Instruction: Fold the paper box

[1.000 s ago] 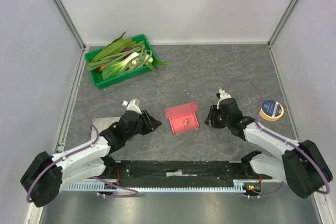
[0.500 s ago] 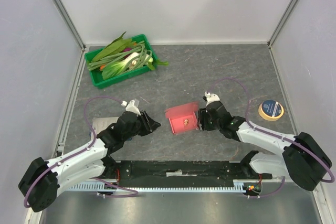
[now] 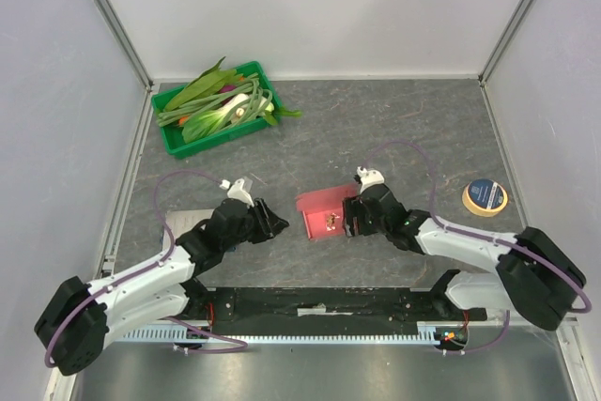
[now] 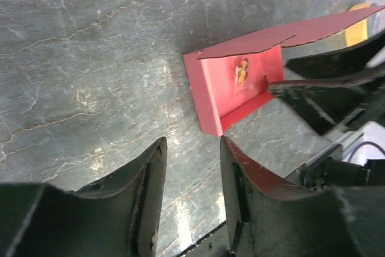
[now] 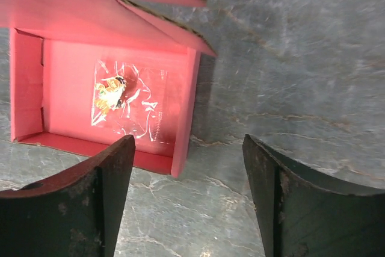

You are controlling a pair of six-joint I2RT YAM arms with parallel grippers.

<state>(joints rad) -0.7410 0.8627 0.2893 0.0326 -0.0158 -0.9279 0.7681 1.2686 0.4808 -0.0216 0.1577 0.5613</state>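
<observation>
The dark grey stone-patterned table [image 3: 376, 129] carries a green plastic tray [image 3: 165, 138] (heaped with leafy stalks), an open pink-red cardboard paper box [image 3: 317, 213], and what looks like a yellow tape roll [image 3: 485, 196].

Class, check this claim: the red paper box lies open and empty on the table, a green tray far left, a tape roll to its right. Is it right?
Not empty: the right wrist view shows a clear packet inside the paper box. The rest holds: open on the table, green tray far left, tape roll to its right.
</observation>
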